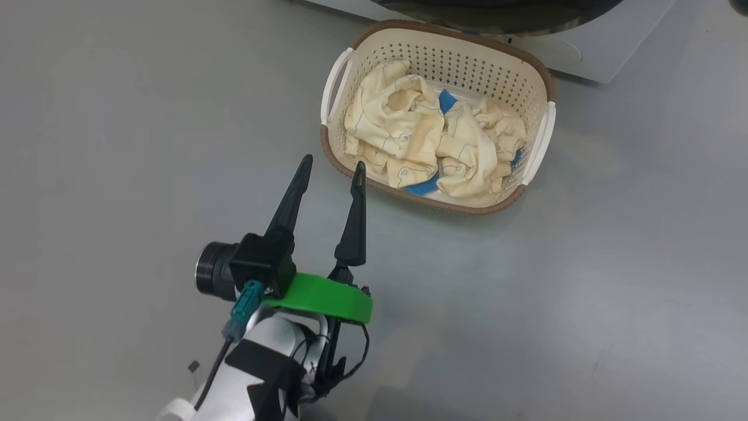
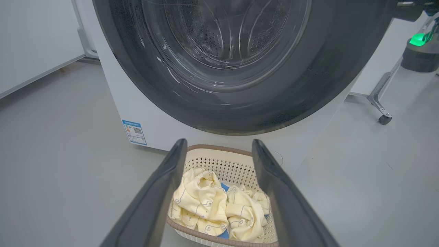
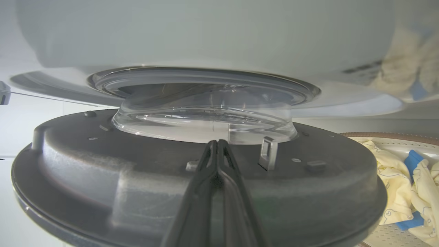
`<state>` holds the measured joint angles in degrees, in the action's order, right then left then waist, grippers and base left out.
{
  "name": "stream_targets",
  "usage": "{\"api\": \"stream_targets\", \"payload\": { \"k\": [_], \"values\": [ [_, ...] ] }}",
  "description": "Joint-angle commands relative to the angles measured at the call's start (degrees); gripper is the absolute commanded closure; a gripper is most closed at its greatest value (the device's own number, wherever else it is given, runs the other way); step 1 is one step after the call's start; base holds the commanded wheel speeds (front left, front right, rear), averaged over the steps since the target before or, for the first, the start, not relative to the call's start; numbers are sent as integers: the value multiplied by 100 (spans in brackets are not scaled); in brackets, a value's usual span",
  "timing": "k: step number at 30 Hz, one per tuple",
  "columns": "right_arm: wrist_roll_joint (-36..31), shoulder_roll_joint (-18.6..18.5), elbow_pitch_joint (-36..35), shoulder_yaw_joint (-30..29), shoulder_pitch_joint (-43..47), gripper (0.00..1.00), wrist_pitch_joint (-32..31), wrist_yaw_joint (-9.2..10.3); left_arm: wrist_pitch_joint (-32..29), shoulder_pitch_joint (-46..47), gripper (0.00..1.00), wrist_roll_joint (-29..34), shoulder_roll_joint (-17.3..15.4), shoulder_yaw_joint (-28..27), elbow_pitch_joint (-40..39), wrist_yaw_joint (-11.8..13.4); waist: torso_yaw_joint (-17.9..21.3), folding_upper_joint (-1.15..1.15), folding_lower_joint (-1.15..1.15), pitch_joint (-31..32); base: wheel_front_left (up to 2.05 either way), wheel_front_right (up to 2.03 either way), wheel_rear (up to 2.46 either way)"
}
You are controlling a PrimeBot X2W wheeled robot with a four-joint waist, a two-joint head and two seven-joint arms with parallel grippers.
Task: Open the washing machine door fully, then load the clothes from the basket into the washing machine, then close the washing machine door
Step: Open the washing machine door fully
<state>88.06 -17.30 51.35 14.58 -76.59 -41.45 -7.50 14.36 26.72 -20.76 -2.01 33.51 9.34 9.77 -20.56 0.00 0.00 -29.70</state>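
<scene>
One washing machine (image 2: 151,127) (one blue label (image 2: 134,132)), one door (image 2: 329,68), one basket (image 1: 444,58), two white handles (image 1: 336,82).

Reading as a test lab dressed up as a laundry corner, not a home. A white washing machine (image 2: 161,130) is standing alone on a bare, seamless grey floor (image 1: 117,117), a blue label sticker (image 2: 134,132) showing on its front. Plain white wall panels (image 2: 34,41) are closing in beside it. On the other side a metal stand leg (image 2: 377,97) is resting on a castor, under a dark device glowing green (image 2: 417,39). A basket (image 1: 467,58) of clothes (image 1: 403,128) is sitting on the floor before the machine.
</scene>
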Motion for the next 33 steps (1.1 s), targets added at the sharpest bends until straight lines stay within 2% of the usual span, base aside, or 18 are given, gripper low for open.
{"api": "stream_targets", "payload": {
  "k": [1,33],
  "values": [
    [5,259,-236,87,86,100,-108,1,63,-15,0,49,-87,-199,-140,-16,8,0,0,28,0,0,0],
    [170,782,-1005,554,1509,100,-829,1,63,-245,0,177,-87,-222,18,-130,126,0,0,619,0,0,0]
  ]
}}
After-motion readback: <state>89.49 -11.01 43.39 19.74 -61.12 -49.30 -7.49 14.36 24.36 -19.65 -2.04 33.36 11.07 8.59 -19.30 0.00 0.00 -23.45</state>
